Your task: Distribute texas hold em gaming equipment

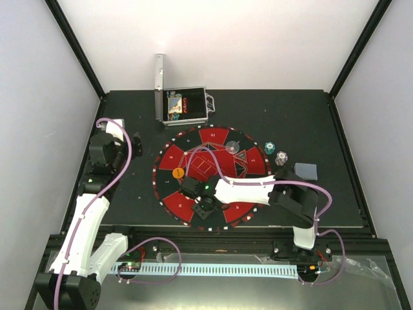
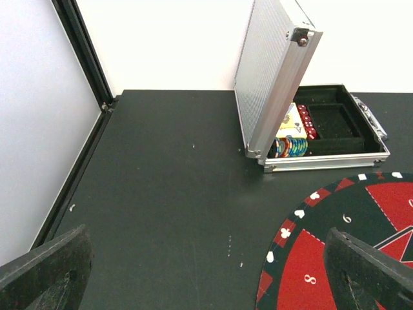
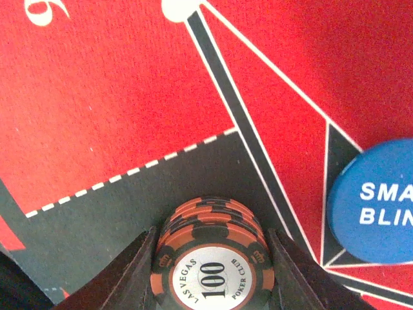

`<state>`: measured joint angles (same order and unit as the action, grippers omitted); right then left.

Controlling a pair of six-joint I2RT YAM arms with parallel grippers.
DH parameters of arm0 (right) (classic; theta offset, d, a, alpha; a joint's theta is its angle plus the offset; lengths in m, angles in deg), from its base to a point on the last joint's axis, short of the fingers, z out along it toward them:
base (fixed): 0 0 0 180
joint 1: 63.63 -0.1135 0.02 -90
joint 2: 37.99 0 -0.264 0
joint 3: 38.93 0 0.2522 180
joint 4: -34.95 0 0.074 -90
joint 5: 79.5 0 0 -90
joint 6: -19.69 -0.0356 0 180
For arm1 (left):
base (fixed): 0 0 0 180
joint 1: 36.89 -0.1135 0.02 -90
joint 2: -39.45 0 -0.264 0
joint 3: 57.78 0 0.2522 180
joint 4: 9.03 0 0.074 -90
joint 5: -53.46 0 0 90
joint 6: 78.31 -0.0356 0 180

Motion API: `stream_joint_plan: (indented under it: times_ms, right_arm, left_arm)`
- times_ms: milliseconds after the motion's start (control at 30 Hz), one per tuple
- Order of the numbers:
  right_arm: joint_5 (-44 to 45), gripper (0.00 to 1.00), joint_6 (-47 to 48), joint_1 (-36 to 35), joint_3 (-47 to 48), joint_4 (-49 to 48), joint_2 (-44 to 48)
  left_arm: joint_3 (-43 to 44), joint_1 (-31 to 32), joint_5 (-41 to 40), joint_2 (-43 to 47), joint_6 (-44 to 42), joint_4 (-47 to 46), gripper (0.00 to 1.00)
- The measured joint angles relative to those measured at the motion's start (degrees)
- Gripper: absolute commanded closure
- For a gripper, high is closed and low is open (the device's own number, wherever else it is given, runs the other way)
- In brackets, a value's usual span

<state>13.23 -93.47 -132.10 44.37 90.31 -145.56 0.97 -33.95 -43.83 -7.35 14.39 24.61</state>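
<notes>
Ribbed silver metal case lid (image 2: 268, 71), matt black bench (image 2: 161, 194), fuzzy cloth mat (image 3: 97, 97), smooth brown-red chip stack (image 3: 211, 258) with glossy label, smooth blue plastic disc (image 3: 371, 200).

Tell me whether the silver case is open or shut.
Open: the silver case has its lid standing nearly upright, with coloured chips and red dice showing inside.

plain white walls (image 1: 258, 39) on three sides, black frame posts (image 1: 77, 48) at corners, matte black tabletop (image 1: 310, 116), even light
</notes>
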Motion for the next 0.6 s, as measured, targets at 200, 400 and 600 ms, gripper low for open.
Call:
stream_joint_plan:
  times_ms: [200,400,600]
  right_arm:
    - [1.2,0.58,0.3,0.0,1.9,0.2,-1.9]
    - [1.6,0.37,0.3,-0.1,2.1,0.4,-2.1]
    - [1.0,0.25,1.1,0.0,1.8,0.3,-1.5]
  left_arm:
    - [0.0,0.0,0.0,0.0,0.1,0.0,0.01]
    - [0.0,0.0,0.0,0.0,0.1,0.0,0.01]
    - [0.0,0.1,0.0,0.0,0.1,0.0,0.01]
